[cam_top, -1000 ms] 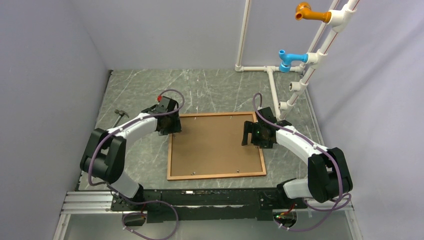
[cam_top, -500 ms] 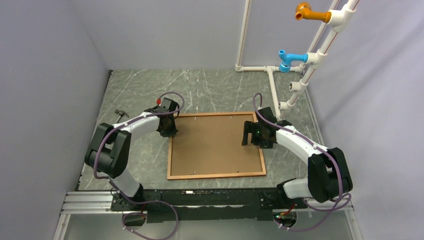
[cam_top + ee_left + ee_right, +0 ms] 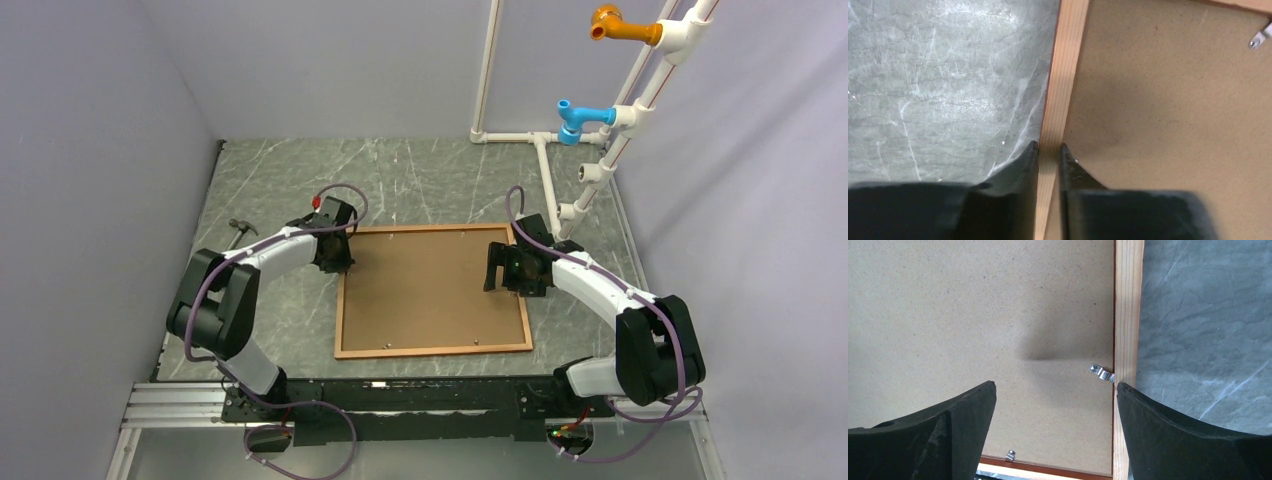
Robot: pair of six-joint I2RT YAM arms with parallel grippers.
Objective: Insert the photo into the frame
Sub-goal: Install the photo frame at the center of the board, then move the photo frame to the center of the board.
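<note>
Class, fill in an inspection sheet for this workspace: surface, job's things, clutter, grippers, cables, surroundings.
Surface: table, grey and marbled.
Job's things: frame lying back up, brown backing board in it; photo not seen.
Clutter: hammer near the table's left edge.
Grippers: left gripper, jaws shut on the frame's left rail; right gripper, jaws open over the right rail, by a metal clip.
Cables: purple cables looped along both arms.
Surroundings: white pipes with blue and orange fittings at back right; plain walls.

The left gripper (image 3: 1049, 150) is pinching the frame (image 3: 1066, 70), whose pale rail is running straight ahead between its fingertips. The table (image 3: 948, 75) is lying to its left, the backing board (image 3: 1168, 125) to its right, with a metal clip (image 3: 1260, 37) sitting far ahead-right.
</note>
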